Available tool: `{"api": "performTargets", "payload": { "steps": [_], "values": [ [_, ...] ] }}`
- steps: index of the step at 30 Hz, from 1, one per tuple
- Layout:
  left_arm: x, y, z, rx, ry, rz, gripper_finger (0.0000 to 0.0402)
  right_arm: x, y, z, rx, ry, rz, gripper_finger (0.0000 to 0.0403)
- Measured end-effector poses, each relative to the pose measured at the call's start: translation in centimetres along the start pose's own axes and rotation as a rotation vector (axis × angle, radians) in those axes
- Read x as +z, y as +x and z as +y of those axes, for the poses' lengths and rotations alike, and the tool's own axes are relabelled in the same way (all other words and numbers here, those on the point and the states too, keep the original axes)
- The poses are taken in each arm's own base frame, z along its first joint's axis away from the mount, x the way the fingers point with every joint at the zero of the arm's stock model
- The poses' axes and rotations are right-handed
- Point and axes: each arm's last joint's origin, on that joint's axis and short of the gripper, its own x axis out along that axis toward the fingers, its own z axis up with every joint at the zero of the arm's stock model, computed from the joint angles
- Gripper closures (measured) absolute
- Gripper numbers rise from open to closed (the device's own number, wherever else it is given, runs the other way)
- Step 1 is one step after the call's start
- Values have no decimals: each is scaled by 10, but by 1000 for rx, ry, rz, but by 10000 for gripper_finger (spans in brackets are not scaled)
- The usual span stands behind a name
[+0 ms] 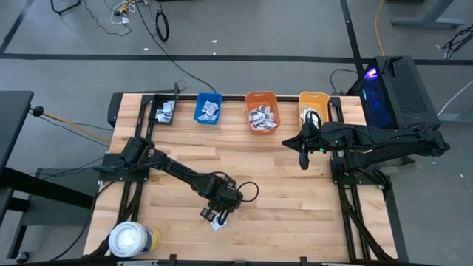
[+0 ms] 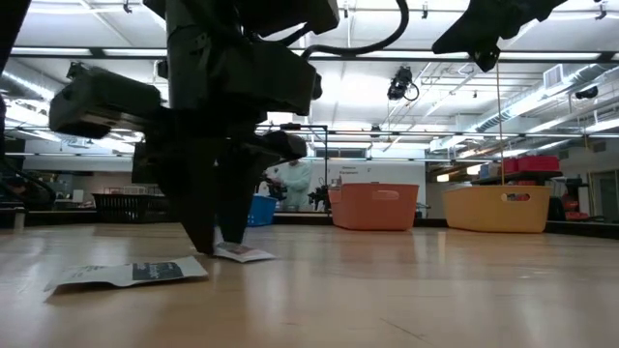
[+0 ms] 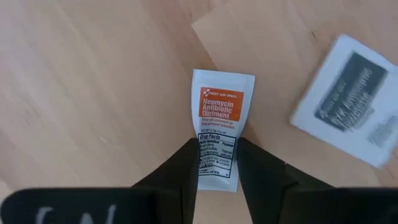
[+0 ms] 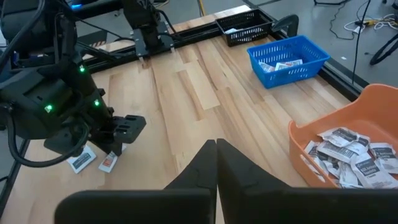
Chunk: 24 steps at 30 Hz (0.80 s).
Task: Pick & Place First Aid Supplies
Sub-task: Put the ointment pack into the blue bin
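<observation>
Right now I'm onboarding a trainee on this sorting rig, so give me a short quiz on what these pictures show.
1. True or false: the left gripper has its fingers on either side of a Neomycin ointment packet.
2. Multiple choice: the loose packets lying by the left gripper number A) none B) two C) five.
3. Fill in: the right gripper hangs near the ____ bin, fingers together.

Key: 1 true; 2 B, the ointment packet and a dark-printed packet; 3 orange.
</observation>
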Motion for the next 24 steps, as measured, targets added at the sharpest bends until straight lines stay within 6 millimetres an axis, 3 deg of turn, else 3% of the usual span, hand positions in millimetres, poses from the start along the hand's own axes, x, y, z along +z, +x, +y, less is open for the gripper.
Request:
{"api": "performTargets", "payload": {
  "steps": [15, 24],
  "values": [
    [-7, -15, 20, -13, -40, 120, 290, 0, 0, 0, 1, -3, -3, 398],
    [-18, -20, 43, 7, -72, 175, 290, 0, 0, 0, 1, -3, -4, 398]
  ]
}}
